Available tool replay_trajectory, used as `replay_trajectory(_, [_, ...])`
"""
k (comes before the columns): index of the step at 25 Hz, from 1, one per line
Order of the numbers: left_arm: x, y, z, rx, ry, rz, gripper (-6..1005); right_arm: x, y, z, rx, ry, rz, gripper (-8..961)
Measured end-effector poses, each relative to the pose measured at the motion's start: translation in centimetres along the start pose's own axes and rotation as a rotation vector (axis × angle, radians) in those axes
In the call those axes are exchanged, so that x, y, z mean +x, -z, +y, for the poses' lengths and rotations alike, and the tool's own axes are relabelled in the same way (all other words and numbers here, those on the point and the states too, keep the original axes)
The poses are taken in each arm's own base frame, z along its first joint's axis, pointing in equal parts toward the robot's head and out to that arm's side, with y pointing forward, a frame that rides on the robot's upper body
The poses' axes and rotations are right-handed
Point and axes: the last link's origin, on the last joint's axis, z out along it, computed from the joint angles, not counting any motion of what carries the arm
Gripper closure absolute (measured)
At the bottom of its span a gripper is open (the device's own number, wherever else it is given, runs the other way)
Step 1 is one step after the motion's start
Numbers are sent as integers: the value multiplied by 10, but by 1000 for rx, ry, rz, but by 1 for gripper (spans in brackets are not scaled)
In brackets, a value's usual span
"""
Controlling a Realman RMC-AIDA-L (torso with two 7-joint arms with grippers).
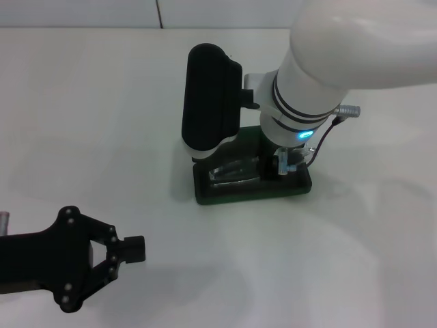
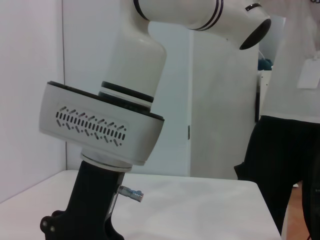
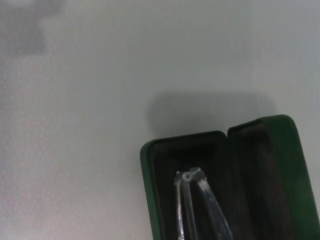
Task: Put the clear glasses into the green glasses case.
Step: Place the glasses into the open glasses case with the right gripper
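1. Left gripper [image 1: 133, 250] sits nearest the camera, at the desk's [image 1: 89, 123] near-left corner. Its short black fingers look closed together w/ nothing between them, so it reads as parked (prob. kept out of the way while the other arm works alone).

2. Right arm reaches in from the far-right side and comes down over the case [image 1: 251, 186], which lies open about mid-desk, a bit right of centre. Right gripper's fingers are hidden behind the wrist and black housing in the head view, and the right wrist view doesn't show them either, so I cannot tell whether it is open or gripping.

3. Glasses [image 1: 235, 171] are inside the case's tray, over the dark lining; one clear folded arm [image 3: 200, 205] runs along the tray in the right wrist view. Whether the frame already touches the lining, can't say.

4. Case lid is swung back beside the tray (both halves side by side in the wrist view), which leaves the tray open from above, hence the top-down approach.

5. My read: placing is nearly done. Next would be letting go w/o dragging the frame, then lifting clear. Risk: light plastic could catch on a finger and come out again.
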Motion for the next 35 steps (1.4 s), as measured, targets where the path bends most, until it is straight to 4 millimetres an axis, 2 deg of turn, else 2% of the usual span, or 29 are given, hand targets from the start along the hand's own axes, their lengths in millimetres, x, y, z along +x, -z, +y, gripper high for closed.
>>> replay_trajectory(15, [-1,1,1,2,4,1,948,-1,2,4,-1,13,6,823])
replay_trajectory(35, [-1,3,2,9,6,1,948,-6,14,21,-28,21,-36,827])
